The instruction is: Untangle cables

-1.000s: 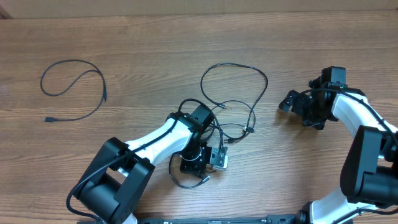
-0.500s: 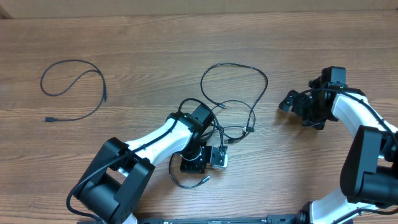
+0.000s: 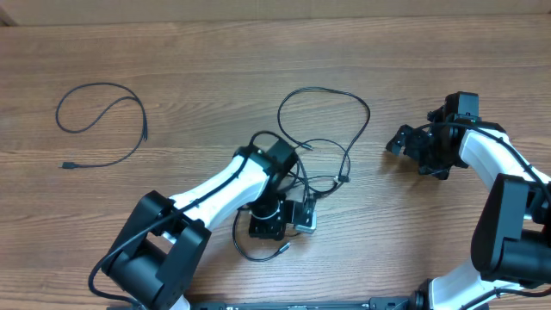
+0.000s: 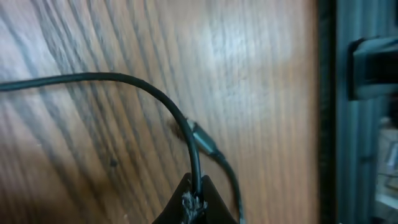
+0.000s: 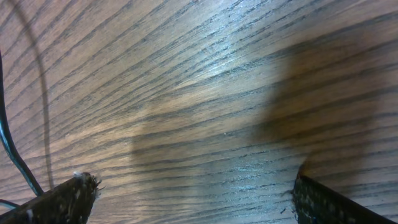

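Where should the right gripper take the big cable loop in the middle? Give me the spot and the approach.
Grip the loop at its right-hand bend, where one strand lies alone on the bare table, apart from the crossings. Bring the open right gripper in from the right and above, jaws across the strand. The left gripper is shut on another strand, lifting it from the table.

tangled black cables (image 3: pixel 331 90) mid-table, separate looped cable (image 3: pixel 96 84) lying far left
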Motion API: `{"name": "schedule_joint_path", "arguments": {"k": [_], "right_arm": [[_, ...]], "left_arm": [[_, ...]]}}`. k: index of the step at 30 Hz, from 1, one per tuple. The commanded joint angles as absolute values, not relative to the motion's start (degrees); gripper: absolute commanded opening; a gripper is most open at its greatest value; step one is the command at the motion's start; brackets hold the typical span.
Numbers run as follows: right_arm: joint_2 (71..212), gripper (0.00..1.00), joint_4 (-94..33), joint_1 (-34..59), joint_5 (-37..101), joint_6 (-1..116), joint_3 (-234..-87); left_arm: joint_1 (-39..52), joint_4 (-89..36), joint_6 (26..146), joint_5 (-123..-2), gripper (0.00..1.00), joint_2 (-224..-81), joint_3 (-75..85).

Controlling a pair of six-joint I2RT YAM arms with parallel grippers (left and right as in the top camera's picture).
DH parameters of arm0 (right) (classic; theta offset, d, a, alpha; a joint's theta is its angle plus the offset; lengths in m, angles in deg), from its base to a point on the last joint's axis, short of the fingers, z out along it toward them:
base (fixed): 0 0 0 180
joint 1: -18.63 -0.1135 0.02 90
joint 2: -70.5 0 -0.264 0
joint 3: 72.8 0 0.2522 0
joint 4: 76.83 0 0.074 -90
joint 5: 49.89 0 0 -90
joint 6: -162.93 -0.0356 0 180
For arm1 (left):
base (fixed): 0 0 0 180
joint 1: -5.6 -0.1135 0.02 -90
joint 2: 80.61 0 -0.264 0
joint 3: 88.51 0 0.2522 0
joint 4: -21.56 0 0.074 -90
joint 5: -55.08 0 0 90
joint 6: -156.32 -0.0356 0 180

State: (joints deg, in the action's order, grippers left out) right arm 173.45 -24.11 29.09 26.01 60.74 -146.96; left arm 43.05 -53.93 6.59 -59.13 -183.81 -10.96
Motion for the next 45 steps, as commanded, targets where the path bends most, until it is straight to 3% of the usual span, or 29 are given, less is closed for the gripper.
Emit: {"name": "schedule_joint_path", "arguments": {"k": [1, 16, 23, 36, 45], "right_arm": [[172.19, 1.0, -24.4, 29.2, 26.6, 60.72, -146.61], [172.19, 1.0, -24.4, 29.2, 26.6, 60.72, -146.61], [172.19, 1.0, -24.4, 29.22, 26.6, 60.72, -146.61], [172.19, 1.0, -24.4, 29.2, 26.6, 60.7, -146.61], [172.19, 1.0, -24.4, 29.2, 26.6, 60.72, -146.61]], "left_arm": [[42.64, -59.0, 7.2, -65.05, 0.04, -183.94, -5.6], [38.83, -81.78, 10.83, -91.04, 0.04, -183.94, 15.77], [36.21, -81.73, 19.79, -99.7, 0.04, -183.94, 25.08], [31.1, -76.88, 20.8, -116.33, 0.04, -183.94, 34.46], [25.63, -70.7, 28.12, -125.47, 0.05, -183.94, 42.24]]}}
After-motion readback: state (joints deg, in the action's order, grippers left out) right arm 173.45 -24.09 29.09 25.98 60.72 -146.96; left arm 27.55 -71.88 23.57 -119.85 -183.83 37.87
